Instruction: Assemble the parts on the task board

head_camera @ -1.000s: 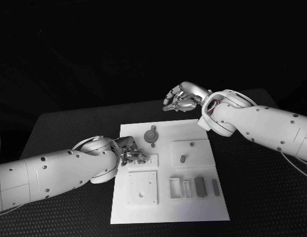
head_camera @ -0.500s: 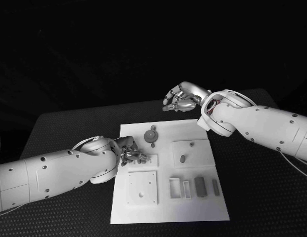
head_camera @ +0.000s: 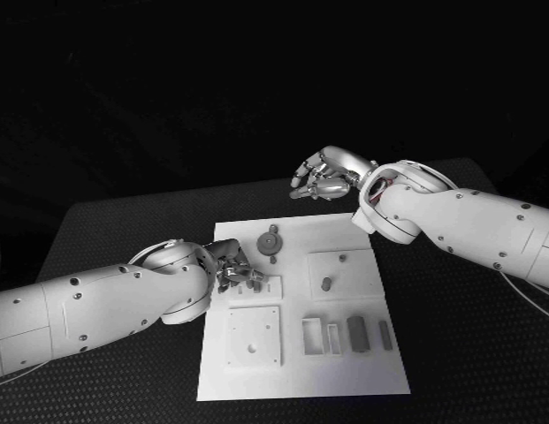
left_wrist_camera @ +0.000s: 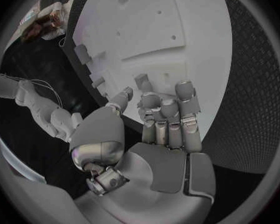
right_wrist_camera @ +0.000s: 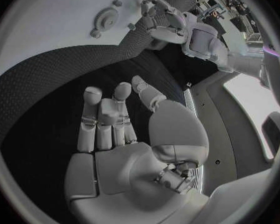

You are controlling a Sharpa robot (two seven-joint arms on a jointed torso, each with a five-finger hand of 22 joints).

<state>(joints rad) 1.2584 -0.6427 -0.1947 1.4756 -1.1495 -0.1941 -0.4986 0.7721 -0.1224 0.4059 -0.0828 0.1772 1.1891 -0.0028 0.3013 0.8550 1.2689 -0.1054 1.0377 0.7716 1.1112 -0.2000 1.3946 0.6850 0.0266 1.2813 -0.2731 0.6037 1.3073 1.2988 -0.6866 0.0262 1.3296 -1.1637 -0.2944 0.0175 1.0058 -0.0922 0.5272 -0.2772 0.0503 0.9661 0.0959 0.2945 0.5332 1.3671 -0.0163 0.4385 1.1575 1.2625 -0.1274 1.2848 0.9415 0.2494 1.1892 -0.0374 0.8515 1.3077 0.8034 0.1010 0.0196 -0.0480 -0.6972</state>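
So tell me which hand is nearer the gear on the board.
Left. The left hand sits over the board's left edge, just below and beside the gear. The right hand hovers off the board, beyond its far edge.

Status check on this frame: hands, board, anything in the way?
Left hand on task board's left edge, grip unclear. Right hand empty, past the far edge. Gear part lies free.

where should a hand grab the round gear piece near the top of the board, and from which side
Probably by its toothed rim, coming straight down from above. The gear lies flat on the task board, so only its rim and top face are exposed, with a small knob at its middle. The right hand hovers beyond the board's far edge holding nothing; the left hand is at the board's left edge.
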